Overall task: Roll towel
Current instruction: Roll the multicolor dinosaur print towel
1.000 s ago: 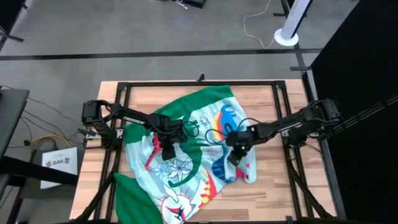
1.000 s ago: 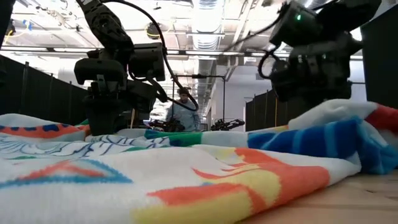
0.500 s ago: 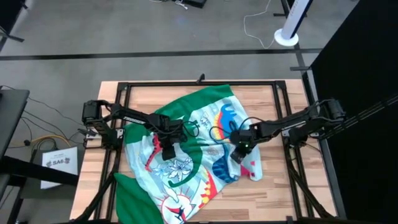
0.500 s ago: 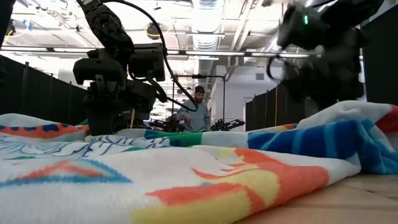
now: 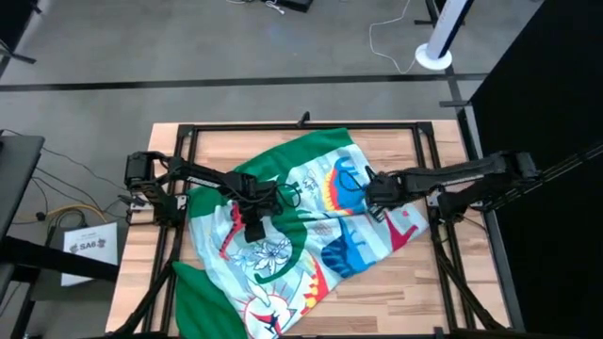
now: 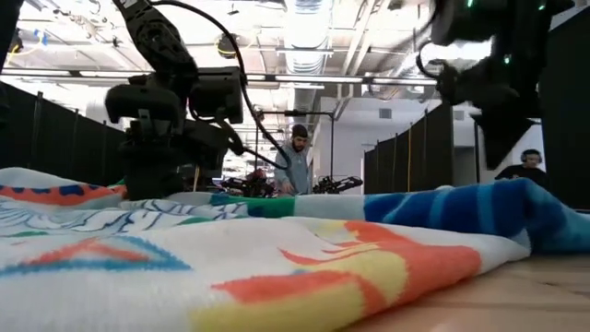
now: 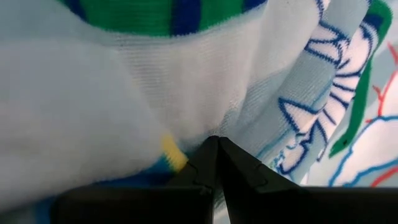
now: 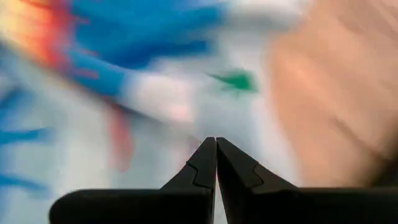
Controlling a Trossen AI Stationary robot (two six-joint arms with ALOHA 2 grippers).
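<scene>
Robotics lab: ceiling ducts point(image 6: 304, 28), black partitions point(image 6: 55, 120), framed worktable point(image 5: 415, 282).

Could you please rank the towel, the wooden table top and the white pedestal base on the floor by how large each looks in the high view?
1. Wooden table top: largest, its outline reaching beyond the cloth on most sides.
2. Towel: nearly as large, draping off the near edge.
3. White pedestal base: by far the smallest.

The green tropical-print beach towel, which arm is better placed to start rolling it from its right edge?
Probably the right. The right gripper hangs over the green tropical-print beach towel near its right edge, fingers shut, while the left gripper sits mid-towel, farther from that edge.
</scene>
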